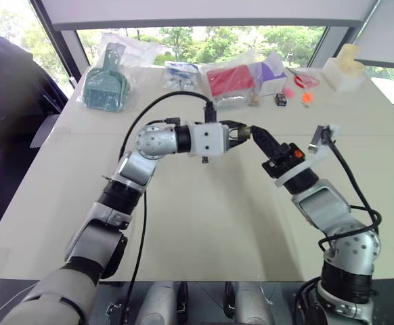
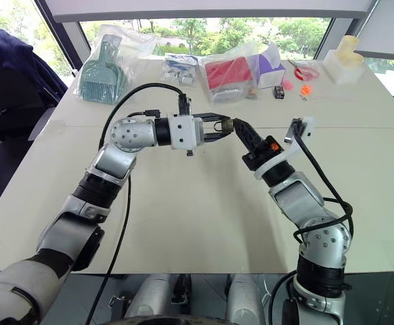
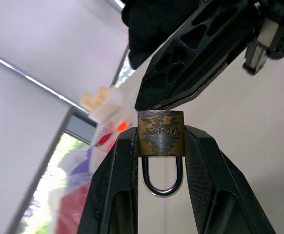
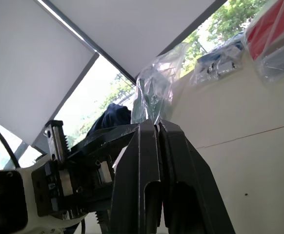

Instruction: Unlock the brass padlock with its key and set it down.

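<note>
Table: the white table (image 1: pixel 204 223) carries both arms over its middle; every place below is given from the brass padlock.
Left gripper: the left gripper (image 3: pixel 161 146) is clamped on the brass padlock (image 3: pixel 161 133), one black finger on each side of the brass body, held up in the air above the table.
Right gripper: the right gripper (image 1: pixel 256 135) comes in from the robot's right with its two fingers pressed together, their tip right at the padlock's upper face in the left wrist view; I cannot tell whether it touches.
Padlock: the silvery shackle (image 3: pixel 161 178) hangs between the left fingers and looks seated in the body, so I judge the lock not yet opened.
Key: no key can be made out at the right fingertips or in the lock; if one is pinched there it is too small or hidden.
Done so far: the padlock is lifted and presented to the other arm.
Left to do: get the key into the keyway, turn it, free the shackle, set the lock on the table.
Teal tool in bag: the bagged teal tool (image 1: pixel 107 84) lies far beyond the padlock, toward the robot's left.
Red item in bag: the bagged red item (image 1: pixel 231 81) lies beyond the padlock near the far edge.
Small orange bits: the orange bits (image 1: pixel 307 97) sit beyond and to the right.
In the way: nothing lies beneath the padlock; the bare table below leaves room to put it down.
</note>
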### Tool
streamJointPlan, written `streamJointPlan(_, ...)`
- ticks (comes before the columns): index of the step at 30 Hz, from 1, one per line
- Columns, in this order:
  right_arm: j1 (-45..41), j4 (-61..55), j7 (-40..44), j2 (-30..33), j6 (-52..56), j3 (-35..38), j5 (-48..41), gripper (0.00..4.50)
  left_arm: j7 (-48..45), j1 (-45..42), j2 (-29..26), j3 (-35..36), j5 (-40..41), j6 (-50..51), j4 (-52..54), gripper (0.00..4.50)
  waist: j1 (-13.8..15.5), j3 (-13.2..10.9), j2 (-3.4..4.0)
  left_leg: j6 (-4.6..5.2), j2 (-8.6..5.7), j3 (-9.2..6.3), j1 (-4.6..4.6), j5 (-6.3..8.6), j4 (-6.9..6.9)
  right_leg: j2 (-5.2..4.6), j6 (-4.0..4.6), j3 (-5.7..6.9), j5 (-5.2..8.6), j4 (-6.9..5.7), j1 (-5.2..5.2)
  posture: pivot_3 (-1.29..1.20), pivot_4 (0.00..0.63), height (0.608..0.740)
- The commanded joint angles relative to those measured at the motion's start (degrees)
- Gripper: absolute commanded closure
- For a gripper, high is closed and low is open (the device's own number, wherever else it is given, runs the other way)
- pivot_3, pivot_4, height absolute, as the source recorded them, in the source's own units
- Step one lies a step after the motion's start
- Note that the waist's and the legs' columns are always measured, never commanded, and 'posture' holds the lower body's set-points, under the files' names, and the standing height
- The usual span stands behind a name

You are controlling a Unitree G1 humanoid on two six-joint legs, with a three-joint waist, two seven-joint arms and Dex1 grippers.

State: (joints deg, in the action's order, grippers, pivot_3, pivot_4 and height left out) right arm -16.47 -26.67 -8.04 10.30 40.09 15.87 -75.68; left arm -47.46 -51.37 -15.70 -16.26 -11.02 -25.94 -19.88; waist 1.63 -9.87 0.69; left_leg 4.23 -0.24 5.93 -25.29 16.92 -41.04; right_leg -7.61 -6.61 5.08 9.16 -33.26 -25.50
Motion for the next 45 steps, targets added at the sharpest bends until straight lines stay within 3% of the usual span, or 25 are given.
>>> streamJointPlan(1,-0.14,2.22,-3.67,-0.37,-1.21,0.22,0.59,4.44,9.82,-3.11,0.33,0.3,-5.75,-10.94,1.59,3.77,-0.03,0.0,0.0,0.0,0.0,0.0,0.0,0.0,0.0,0.0,0.0,0.0,0.0,0.0,0.0,0.0,0.15,0.735)
streamJointPlan(9,-1.73,4.17,-13.19,-5.82,-5.28,0.97,-6.17,4.44,31.94,-5.77,-1.81,-0.98,-24.83,-21.1,-2.46,3.77,-0.89,0.0,0.0,-0.01,0.0,0.01,0.01,0.0,0.07,0.0,-0.03,0.01,-0.02,-0.07,0.0,0.0,0.15,0.735)
streamJointPlan(12,-1.5,4.13,-15.46,-7.16,-6.75,0.54,-6.93,4.44,32.64,-6.5,-1.38,-1.88,-24.93,-19.57,-4.98,3.77,-0.96,0.0,0.01,-0.01,0.0,0.04,0.01,-0.01,0.09,0.01,-0.04,0.01,-0.02,-0.11,0.01,0.0,0.15,0.735)
streamJointPlan(14,-0.81,2.55,-11.08,-4.52,-6.69,-0.18,-3.51,4.44,26.93,-6.31,-0.35,-2.17,-18.49,-17.46,-7.24,3.77,-0.93,0.0,0.01,-0.06,0.0,0.06,0.01,-0.03,0.09,0.01,-0.05,0.01,-0.02,-0.13,0.01,0.0,0.15,0.735)
streamJointPlan(16,-0.05,1.2,-6.92,-1.16,-6.38,-0.73,-0.4,3.92,22.1,-6.26,0.14,-2.33,-13.8,-16.26,-8.65,3.77,-0.9,0.0,0.01,-0.07,0.0,0.07,-0.01,-0.04,0.08,0.0,-0.05,0.01,0.0,-0.11,0.01,0.0,0.15,0.735)
streamJointPlan(18,1.19,0.34,-0.95,4.07,-5.73,0.05,1.3,3.09,15.47,-5.94,0.03,-3.01,-9.21,-14.62,-9.74,3.77,-1.01,0.0,0.01,-0.06,0.0,0.11,-0.01,-0.04,0.08,-0.02,-0.04,0.0,0.0,-0.06,0.01,0.0,0.15,0.735)
streamJointPlan(23,5.66,1.23,15.05,17.63,-2.48,0.76,5.1,0.44,6.81,-4.99,-0.32,-3.87,-3.47,-12.71,-11.93,3.77,-1.02,-0.01,0.01,0.06,0.01,0.13,0.01,0.04,0.08,-0.03,-0.05,-0.01,0.0,0.07,0.01,0.0,0.15,0.735)
streamJointPlan(28,5.56,1.74,21.11,22.04,-1.18,0.13,7.2,0.44,5.18,-4.02,-0.26,-4.05,-2.13,-12.36,-10.48,3.77,-0.99,-0.01,0.0,0.07,0.06,0.08,0.05,0.04,0.07,-0.02,-0.05,0.0,0.0,0.04,-0.01,0.0,0.15,0.735)
streamJointPlan(41,2.74,4.92,25.24,18.76,-0.66,-2.26,11.4,0.44,3.67,-0.42,0.03,-4.6,-1.21,-10.53,-3.06,3.77,-0.88,-0.01,0.0,0.07,0.03,0.07,0.03,0.04,0.01,-0.07,-0.04,0.0,-0.01,0.05,0.01,0.0,0.15,0.735)
streamJointPlan(43,3.08,4.78,25.28,18.48,-0.28,-2.46,11.71,0.96,3.77,-0.23,-0.04,-4.59,-1.12,-10.36,-2.26,3.77,-0.88,-0.01,0.0,0.06,0.03,0.07,0.03,0.04,0.01,-0.07,-0.04,0.0,-0.01,0.05,0.01,0.0,0.15,0.735)
streamJointPlan(45,3.42,4.44,25.27,18.16,0.15,-2.59,11.71,1.86,3.89,-0.08,-0.06,-4.36,-0.81,-9.78,-1.72,3.77,-0.89,-0.01,0.0,0.06,0.03,0.07,0.03,0.04,0.01,-0.06,-0.04,0.0,-0.01,0.04,0.01,0.0,0.15,0.735)
